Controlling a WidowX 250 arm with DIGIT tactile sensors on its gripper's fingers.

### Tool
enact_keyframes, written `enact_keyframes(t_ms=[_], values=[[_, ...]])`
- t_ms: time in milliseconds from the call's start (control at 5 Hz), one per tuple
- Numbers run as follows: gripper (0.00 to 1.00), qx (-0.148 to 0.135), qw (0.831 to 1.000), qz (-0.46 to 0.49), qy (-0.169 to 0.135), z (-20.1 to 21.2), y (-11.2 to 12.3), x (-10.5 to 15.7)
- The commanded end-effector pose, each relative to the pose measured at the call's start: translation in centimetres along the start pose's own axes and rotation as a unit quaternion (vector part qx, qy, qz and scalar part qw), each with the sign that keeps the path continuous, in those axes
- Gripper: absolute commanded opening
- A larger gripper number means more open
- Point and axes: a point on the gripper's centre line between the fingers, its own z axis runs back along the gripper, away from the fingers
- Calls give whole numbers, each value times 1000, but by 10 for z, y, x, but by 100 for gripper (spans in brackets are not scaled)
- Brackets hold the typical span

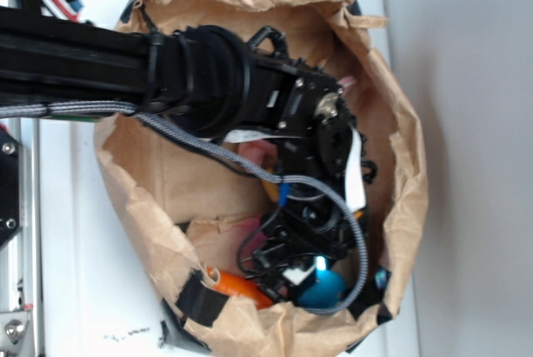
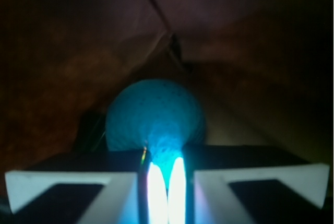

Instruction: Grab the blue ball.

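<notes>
Small round matte teal-blue ball (image 2: 155, 122) lying dead ahead of black gripper (image 2: 167, 169), centred just beyond fingertips (inside crumpled brown paper bag (image 1: 166, 182)); fingers nearly pressed together, gripping nothing.

my arm (image 1: 100, 61) is matte black all over, a long boxy link joined to a round ribbed collar (image 1: 208, 82) and angular black brackets. a silver screw fitting (image 1: 327, 107) shines on the wrist joint. a braided grey-and-white cable (image 1: 216, 155) runs along me and loops past the wrist, with thinner black wires bunched lower down. my gripper (image 1: 304, 274) has black parts and white pads (image 2: 68, 185), with a bright glow between them.
</notes>
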Motion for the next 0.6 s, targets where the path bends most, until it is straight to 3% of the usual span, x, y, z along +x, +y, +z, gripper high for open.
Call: enact_keyframes(t_ms=[0, 200, 400], values=[[0, 61, 997, 39, -19, 92, -7, 33], [0, 122, 991, 55, 16, 111, -16, 42], [0, 249, 955, 135, 87, 122, -30, 37]])
